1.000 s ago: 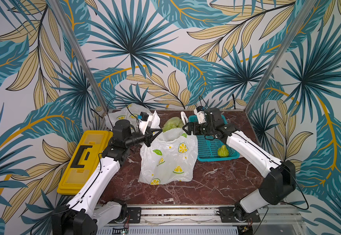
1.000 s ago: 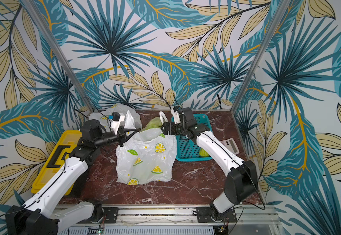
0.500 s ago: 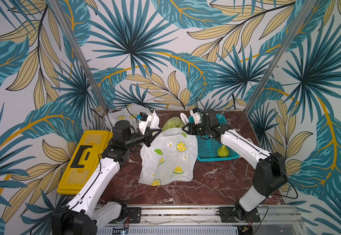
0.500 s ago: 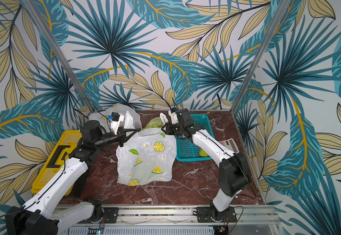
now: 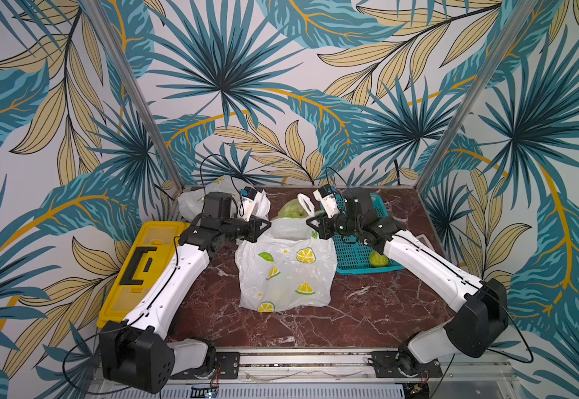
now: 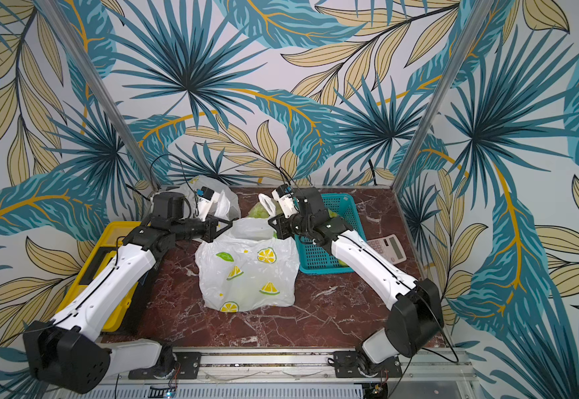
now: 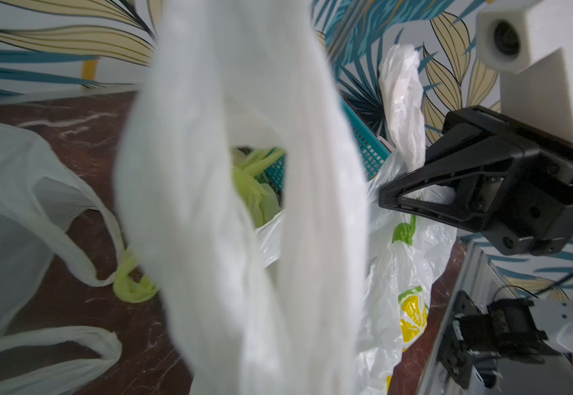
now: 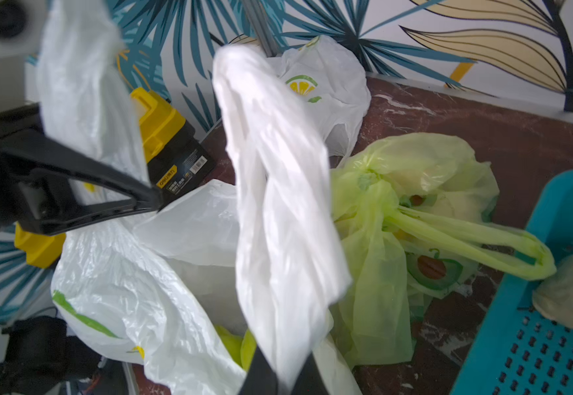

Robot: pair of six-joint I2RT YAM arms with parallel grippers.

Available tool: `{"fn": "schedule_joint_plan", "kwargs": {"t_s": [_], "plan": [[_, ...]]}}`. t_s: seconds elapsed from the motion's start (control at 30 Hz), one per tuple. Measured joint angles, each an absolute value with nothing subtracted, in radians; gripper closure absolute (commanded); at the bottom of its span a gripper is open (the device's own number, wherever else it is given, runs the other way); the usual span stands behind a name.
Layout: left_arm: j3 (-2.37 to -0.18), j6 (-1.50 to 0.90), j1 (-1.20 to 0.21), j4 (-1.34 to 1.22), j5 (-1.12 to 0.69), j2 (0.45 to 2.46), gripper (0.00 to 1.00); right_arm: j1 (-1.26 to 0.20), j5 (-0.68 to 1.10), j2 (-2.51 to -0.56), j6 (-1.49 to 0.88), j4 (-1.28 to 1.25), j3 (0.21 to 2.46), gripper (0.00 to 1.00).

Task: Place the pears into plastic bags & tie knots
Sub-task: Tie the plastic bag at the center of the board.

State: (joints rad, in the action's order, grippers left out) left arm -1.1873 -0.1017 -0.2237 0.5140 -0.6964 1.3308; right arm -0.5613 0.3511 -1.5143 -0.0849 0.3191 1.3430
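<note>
Dark red marble tabletop (image 5: 367,311), white-veined. Yellow toolbox (image 5: 136,273) with black handle lies along its left edge, lid up. Teal perforated basket (image 5: 353,255) sits toward the far right corner. Grey calculator (image 6: 390,248) lies just beside the basket, at the right edge. Leaf-print wallpaper (image 5: 281,86) on three sides; metal posts (image 5: 132,93) rise from the far corners.
</note>
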Motion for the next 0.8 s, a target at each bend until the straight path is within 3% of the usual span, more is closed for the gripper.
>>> {"fn": "schedule_joint_plan", "kwargs": {"t_s": [0.23, 0.57, 0.8], "plan": [[-1.269, 0.012, -0.229, 0.592, -0.945, 1.507, 0.89, -0.630, 0.361, -1.523, 0.153, 0.349, 1.393, 0.94], [-1.271, 0.126, -0.232, 0.629, -1.109, 1.525, 0.54, -0.652, 0.340, -1.617, 0.292, 0.400, 1.467, 0.97], [-1.279, 0.156, -0.230, 0.636, -1.128, 1.524, 0.44, -0.678, 0.306, -1.639, 0.357, 0.451, 1.488, 0.98]]}}
